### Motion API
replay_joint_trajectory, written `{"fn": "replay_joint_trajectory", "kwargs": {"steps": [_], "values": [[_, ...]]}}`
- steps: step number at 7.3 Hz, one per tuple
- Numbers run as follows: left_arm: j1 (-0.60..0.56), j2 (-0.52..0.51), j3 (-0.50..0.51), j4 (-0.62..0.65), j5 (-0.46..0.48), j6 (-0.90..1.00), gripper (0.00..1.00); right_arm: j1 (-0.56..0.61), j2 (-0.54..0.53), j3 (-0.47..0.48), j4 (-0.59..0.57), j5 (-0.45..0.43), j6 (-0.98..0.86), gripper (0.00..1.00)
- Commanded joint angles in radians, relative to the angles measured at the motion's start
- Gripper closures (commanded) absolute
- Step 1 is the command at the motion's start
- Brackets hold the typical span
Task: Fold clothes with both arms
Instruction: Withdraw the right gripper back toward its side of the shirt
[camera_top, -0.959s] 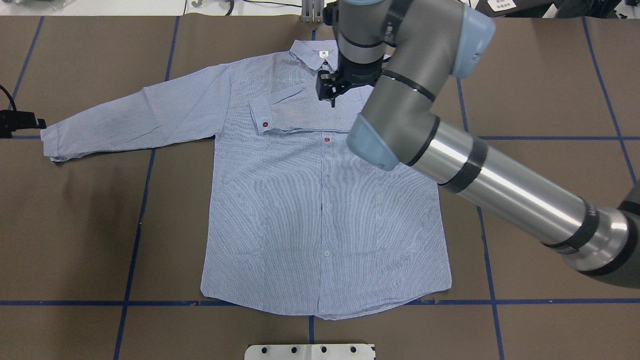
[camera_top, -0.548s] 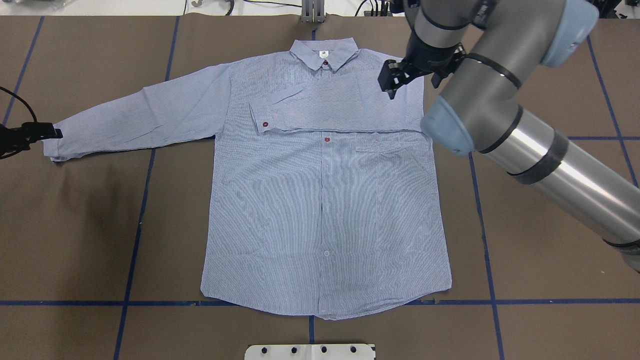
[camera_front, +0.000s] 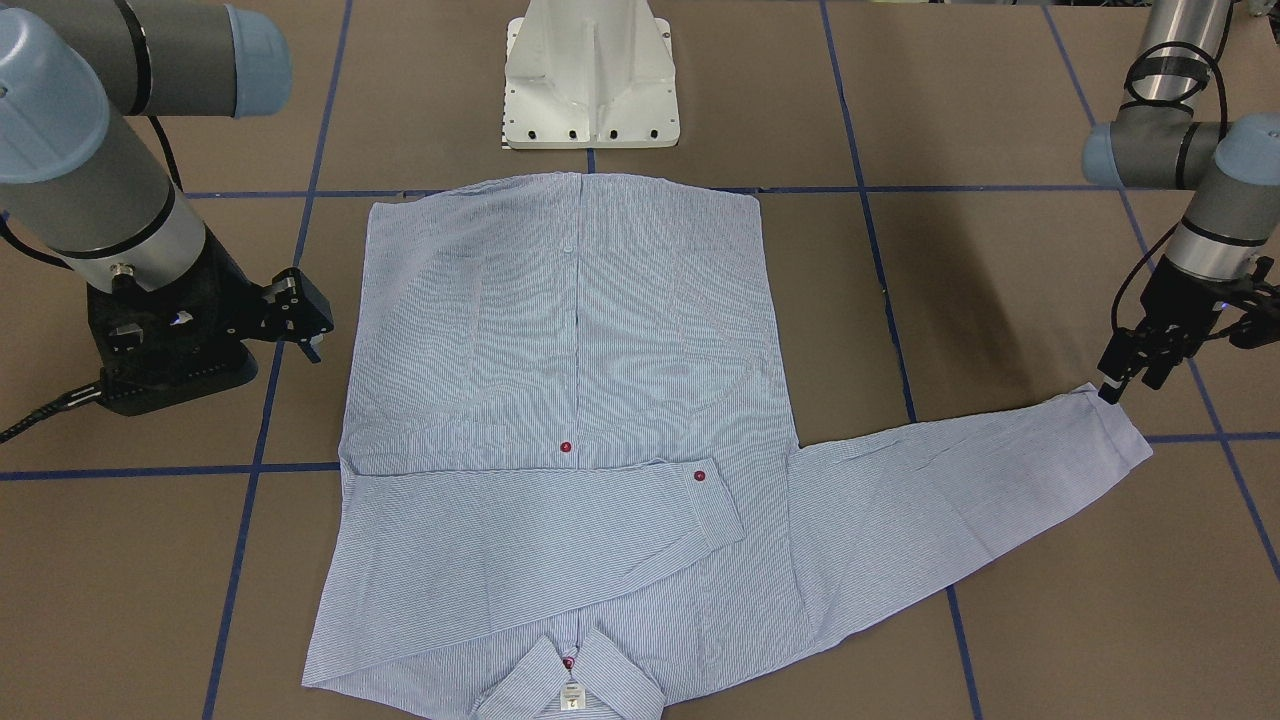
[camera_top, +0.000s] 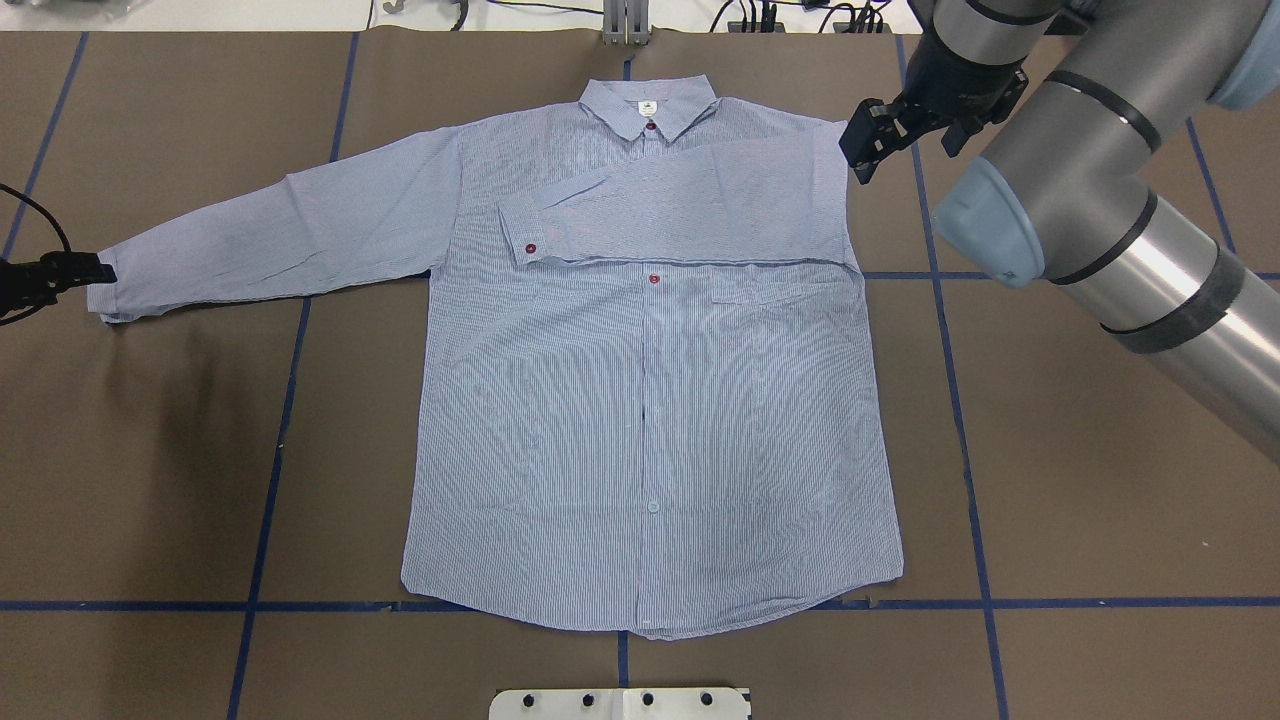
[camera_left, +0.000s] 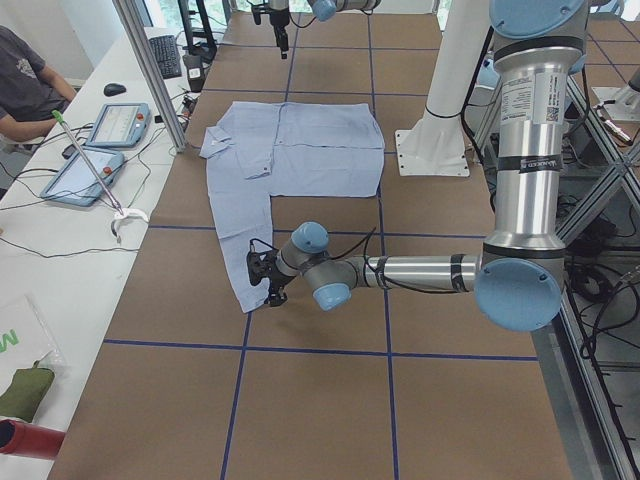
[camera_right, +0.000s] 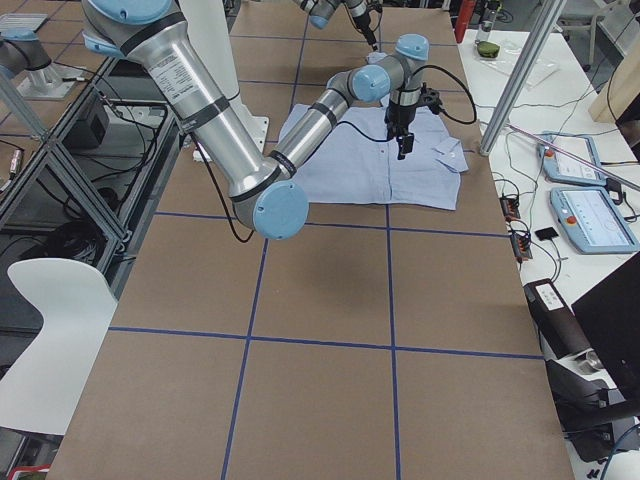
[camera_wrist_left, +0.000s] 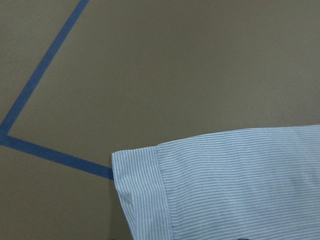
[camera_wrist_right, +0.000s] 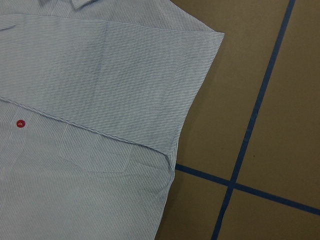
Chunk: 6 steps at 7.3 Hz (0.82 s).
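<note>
Right gripper (camera_top: 900, 150) has pulled off shirt (camera_top: 650, 400), jaws apart, empty; folded sleeve (camera_top: 690, 210) lies just beside it. Left gripper (camera_front: 1132, 378), jaws apart, has come in; outstretched cuff (camera_front: 1115, 425) at its tips. Second sleeve fold likely next.

Neck label (camera_top: 647, 106) print too small to read

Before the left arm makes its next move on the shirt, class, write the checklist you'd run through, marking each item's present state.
1. Right sleeve folded flat across the chest of the shirt: ok.
2. Right gripper holding no cloth: ok.
3. Left gripper at the left cuff: ok.
4. Left gripper's grip on that cuff: cannot tell.
5. Left sleeve folded in: not ok, it lies stretched out.
</note>
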Motion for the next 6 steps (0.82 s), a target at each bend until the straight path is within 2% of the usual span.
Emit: {"fn": "replay_joint_trajectory", "kwargs": {"steps": [1, 6], "values": [[0.004, -0.004, 0.016, 0.0, 0.019, 0.0, 0.26, 0.004, -0.008, 0.007, -0.001, 0.005, -0.003, 0.0], [0.01, -0.025, 0.036, 0.0, 0.019, 0.0, 0.37, 0.004, -0.008, 0.007, -0.001, 0.005, -0.003, 0.0]]}}
